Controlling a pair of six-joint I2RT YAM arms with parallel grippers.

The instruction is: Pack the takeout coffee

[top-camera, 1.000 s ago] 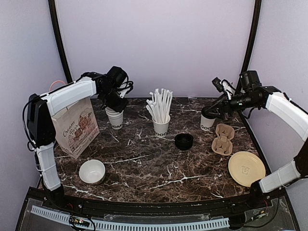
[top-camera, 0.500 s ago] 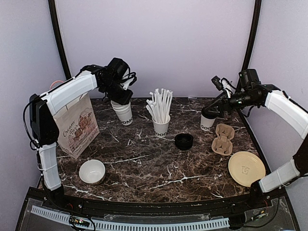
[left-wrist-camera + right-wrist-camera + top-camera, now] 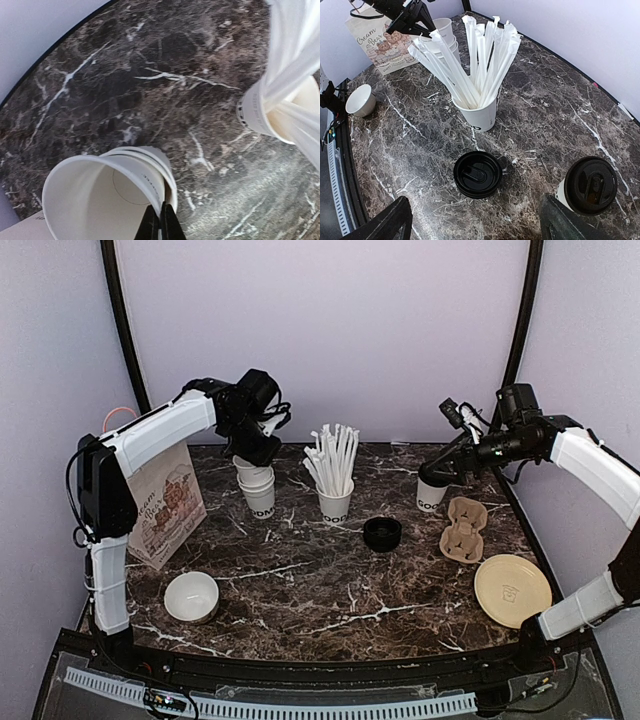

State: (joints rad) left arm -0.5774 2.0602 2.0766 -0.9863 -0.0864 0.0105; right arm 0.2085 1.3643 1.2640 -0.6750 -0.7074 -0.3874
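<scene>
Left gripper (image 3: 160, 224) pinches the rim of nested lidless cups (image 3: 262, 495) — mouths up, at 9 o'clock of the straw cup (image 3: 335, 503). Right gripper (image 3: 438, 472), jaws spread wide and empty, beside the upright lidded cup (image 3: 431, 497) at 3 o'clock — loose lid (image 3: 382, 532) at 5.

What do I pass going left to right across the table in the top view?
Bag → stacked cups → straw cup → lid → lidded cup → carrier → plate.

Far right, lidded cup (image 3: 432, 496) upright; open cups (image 3: 259, 487) nested (top tilted); black lid (image 3: 382, 533) mid-table.
</scene>
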